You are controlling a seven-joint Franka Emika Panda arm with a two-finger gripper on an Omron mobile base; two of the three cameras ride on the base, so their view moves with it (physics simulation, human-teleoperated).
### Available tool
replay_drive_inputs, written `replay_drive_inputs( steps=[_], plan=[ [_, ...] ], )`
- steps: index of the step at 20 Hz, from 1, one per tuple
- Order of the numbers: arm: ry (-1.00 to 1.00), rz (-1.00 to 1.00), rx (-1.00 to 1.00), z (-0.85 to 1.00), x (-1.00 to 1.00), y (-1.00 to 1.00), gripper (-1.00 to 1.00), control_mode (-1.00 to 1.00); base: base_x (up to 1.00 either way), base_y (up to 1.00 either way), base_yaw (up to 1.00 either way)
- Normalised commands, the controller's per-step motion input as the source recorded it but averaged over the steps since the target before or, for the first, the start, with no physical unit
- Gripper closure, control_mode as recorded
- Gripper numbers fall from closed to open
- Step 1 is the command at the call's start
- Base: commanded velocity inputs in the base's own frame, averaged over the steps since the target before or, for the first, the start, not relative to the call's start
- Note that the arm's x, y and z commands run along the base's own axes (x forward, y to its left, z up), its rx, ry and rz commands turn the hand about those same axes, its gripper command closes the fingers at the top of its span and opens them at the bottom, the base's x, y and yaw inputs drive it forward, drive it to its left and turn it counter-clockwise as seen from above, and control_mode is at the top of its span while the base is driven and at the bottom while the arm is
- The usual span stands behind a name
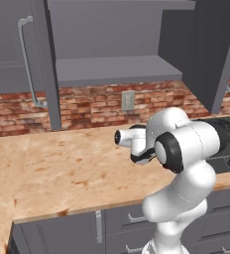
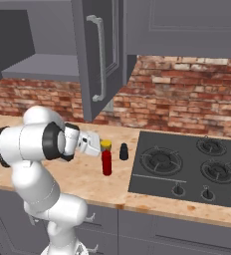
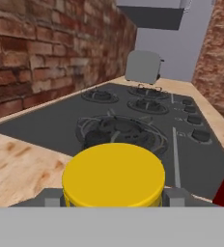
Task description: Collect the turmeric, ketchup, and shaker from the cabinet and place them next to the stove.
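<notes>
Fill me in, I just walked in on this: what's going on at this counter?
The robot's hand is holding the turmeric jar between its fingers over the wooden counter, left of the stove. The ketchup and the shaker already stand on the counter beside the stove. The cabinet is open, its shelf bare.

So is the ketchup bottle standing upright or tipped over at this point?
Upright. In the right base view the ketchup stands on its base on the counter, left of the stove, near the shaker.
</notes>
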Motion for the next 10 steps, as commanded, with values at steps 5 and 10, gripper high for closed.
replay_drive_inputs(
  steps=[5, 10],
  plan=[
    [0.0, 0.0, 0.03, -0.21, 0.0, 0.0, 1.0, -1.0, 0.0, 0.0, 0.0],
    [0.0, 0.0, 0.01, -0.21, 0.0, 0.0, 1.0, -1.0, 0.0, 0.0, 0.0]
  ],
)
